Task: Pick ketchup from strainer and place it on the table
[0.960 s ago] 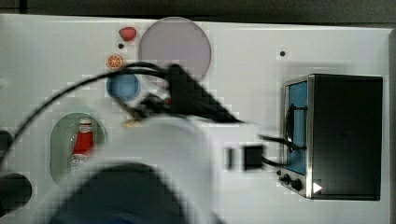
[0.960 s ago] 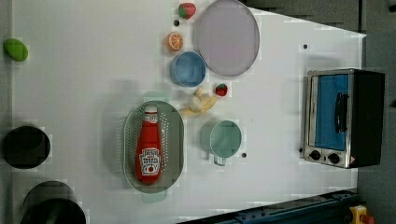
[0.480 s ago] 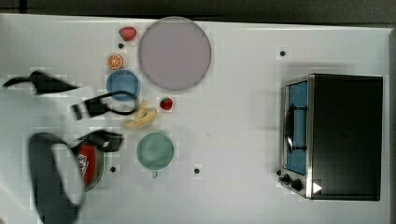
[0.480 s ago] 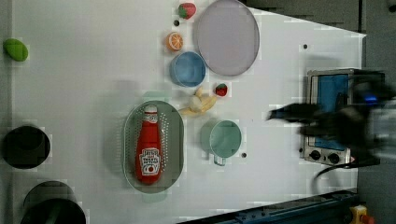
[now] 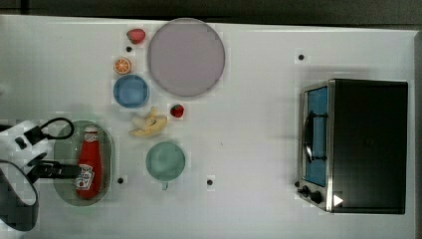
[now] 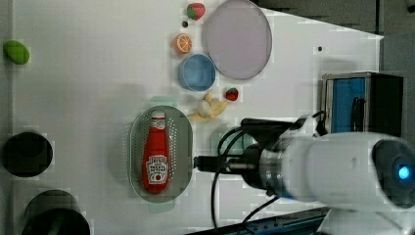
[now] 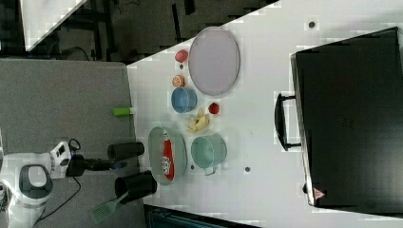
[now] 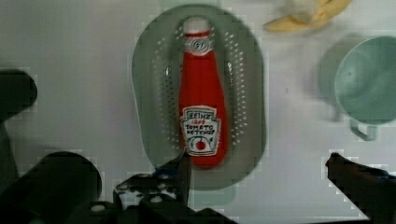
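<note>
- My gripper [image 8: 254, 175] hangs with its jaws spread wide and nothing between them, up above the ketchup's [image 8: 201, 98] base end.
- The ketchup lies flat in the strainer [image 8: 149, 93], along the basin's long axis, cap pointing away from me towards the banana [image 5: 148, 124].
- In the top view the strainer sits near the table's [image 5: 249, 124] left edge, closer to the lower corner.
- My fingers straddle the bottle's width, so I judge a straight descent over the label would suit.
- The strainer walls flank the bottle closely; they could catch a fingertip.
- The green cup [image 5: 165, 161] stands beside the strainer, a blue bowl [image 5: 131, 90] and strawberry [image 5: 176, 110] beyond the banana.
- Bare table lies between the cup and the oven [image 5: 358, 144].
</note>
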Controlling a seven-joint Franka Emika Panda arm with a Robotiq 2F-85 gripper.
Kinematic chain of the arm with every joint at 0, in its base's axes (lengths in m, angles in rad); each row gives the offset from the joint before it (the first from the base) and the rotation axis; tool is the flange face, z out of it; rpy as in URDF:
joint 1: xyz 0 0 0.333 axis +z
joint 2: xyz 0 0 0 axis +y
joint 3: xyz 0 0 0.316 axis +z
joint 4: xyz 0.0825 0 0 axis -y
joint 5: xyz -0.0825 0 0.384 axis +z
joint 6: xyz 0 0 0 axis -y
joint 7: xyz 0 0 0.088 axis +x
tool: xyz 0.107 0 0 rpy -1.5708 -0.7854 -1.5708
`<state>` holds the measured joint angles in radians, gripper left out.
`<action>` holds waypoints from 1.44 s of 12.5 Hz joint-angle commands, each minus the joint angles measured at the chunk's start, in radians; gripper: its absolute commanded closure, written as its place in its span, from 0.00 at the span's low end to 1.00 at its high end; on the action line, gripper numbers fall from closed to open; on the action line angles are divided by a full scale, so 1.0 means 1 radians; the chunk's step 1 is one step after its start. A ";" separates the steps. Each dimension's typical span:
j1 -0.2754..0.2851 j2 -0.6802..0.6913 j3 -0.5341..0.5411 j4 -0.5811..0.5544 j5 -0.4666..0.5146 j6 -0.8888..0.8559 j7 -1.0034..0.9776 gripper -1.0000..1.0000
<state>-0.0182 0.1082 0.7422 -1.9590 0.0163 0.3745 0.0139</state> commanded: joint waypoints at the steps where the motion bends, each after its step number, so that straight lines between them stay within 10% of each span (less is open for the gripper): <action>1: -0.007 0.042 0.016 -0.038 -0.044 0.103 0.040 0.00; 18: 0.073 0.520 -0.048 -0.169 -0.536 0.657 0.394 0.00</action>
<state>0.0368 0.6396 0.6904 -2.1504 -0.5005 1.0117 0.3120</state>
